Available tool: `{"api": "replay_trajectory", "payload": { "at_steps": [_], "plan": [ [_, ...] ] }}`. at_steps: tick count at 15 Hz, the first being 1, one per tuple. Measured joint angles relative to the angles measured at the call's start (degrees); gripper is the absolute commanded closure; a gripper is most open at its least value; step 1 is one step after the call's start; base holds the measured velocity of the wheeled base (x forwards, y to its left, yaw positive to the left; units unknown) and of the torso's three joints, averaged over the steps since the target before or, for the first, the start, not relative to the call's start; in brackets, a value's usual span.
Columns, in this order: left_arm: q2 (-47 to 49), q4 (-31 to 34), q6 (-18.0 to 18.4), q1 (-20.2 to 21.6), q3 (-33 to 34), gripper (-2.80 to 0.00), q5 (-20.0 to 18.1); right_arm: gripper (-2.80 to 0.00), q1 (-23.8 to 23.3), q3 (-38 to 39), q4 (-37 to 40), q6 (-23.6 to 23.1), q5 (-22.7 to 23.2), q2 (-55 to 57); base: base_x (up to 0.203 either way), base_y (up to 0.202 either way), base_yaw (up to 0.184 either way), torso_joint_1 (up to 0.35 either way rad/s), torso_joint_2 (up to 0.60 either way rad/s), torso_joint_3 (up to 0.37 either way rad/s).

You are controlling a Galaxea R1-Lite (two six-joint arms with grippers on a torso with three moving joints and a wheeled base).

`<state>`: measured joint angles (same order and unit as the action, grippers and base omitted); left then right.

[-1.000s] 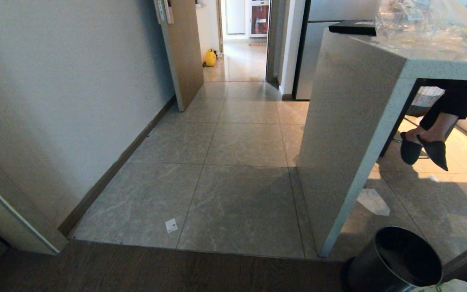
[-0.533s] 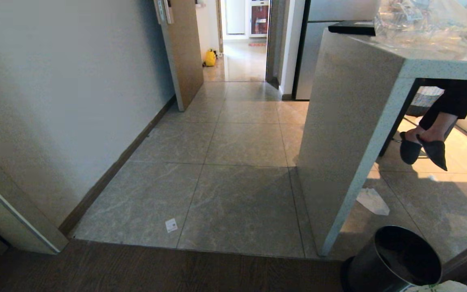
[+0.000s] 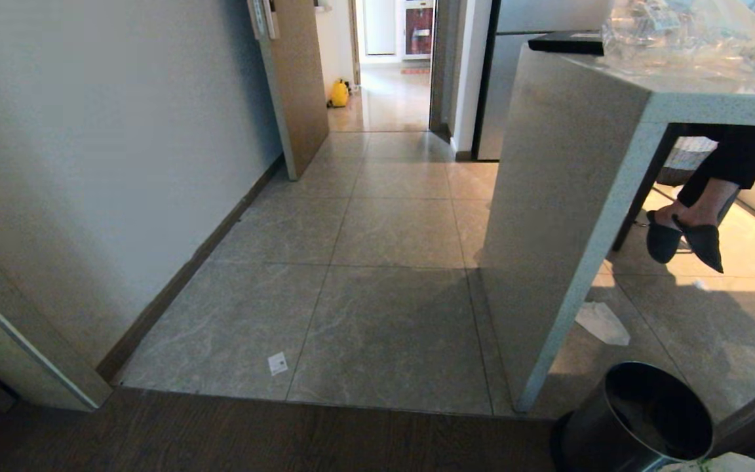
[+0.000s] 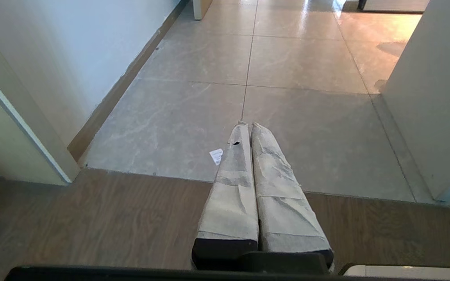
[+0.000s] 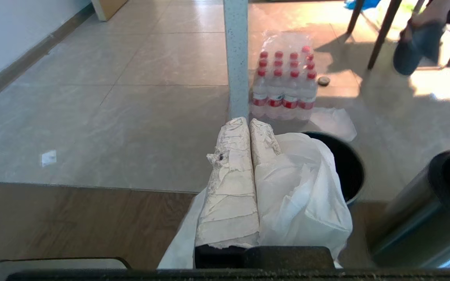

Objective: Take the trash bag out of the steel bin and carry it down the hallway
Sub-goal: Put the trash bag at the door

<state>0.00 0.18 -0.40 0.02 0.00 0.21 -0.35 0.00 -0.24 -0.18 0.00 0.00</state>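
The right gripper (image 5: 248, 121) is clenched on the trash bag (image 5: 303, 187), already out of the steel bin (image 3: 639, 419).

White plastic is draped over one taped finger and hangs down both sides of the gripper, just above the bin's dark, open mouth; the left gripper (image 4: 247, 125) is pressed shut on nothing, low over the floor. From here I'd worry about the thin bag slipping free or snagging the stone counter's end panel (image 3: 561, 216) as the base turns, since that slab stands close by on the right. The hallway (image 3: 384, 196) runs ahead on glossy grey tiles beyond a dark wooden strip, narrowing to a doorway. A pack of water bottles (image 5: 283, 82) and a seated person's slippered feet (image 3: 685, 239) sit near the counter.
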Motion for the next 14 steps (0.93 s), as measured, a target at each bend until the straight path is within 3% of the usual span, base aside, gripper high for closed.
{"api": "replay_trajectory", "payload": {
  "at_steps": [7, 14],
  "plan": [
    [0.0, 0.1, 0.0, -0.1, 0.0, 0.0, 0.0, 0.0, -0.2, 0.0, 0.0, -0.1, 0.0, 0.0, 0.0, 0.172, 0.002, 0.001, 0.0, 0.001],
    [0.0, 0.1, 0.3, 0.0, 0.0, 0.0, 0.0, 0.0, -0.1, 0.0, 0.0, -0.1, 0.0, 0.0, 0.0, 0.0, 0.0, 0.0, 0.0, 0.0]
  ]
}}
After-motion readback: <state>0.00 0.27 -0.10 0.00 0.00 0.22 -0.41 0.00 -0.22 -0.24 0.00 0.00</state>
